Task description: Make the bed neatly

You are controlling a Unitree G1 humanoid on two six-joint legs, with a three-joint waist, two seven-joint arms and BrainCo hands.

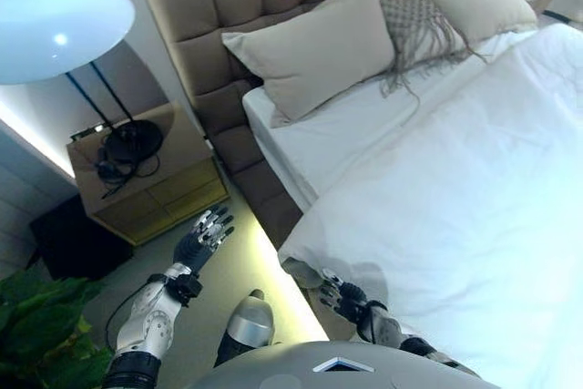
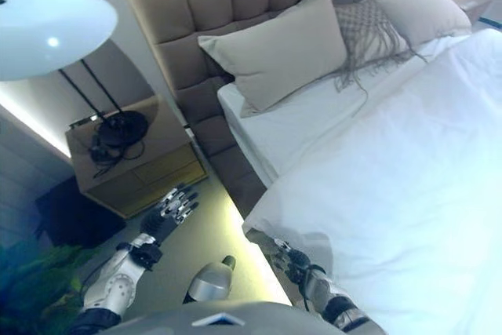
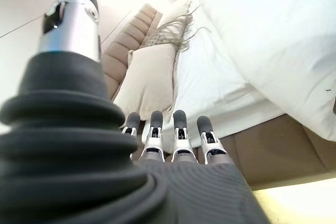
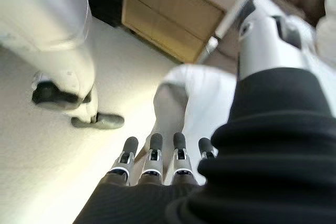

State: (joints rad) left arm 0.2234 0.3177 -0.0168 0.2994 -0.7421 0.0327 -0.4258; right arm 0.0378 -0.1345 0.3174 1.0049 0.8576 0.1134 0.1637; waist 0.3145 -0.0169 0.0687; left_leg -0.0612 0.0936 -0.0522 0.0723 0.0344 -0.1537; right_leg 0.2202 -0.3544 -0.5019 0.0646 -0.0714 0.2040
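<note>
A white quilted duvet is spread over the bed, its corner hanging near the right robot hand, fingers straight. The left robot hand hovers open over the floor. Beige pillows are propped; smoothing seems left.

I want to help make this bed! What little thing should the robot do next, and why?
Probably close the right hand on the corner of the white duvet beside it. That hand is open by the corner, holding nothing, and the left hand hangs open over the floor. The duvet stops short of the pillows, leaving bare sheet, so it seems to need pulling up.
</note>
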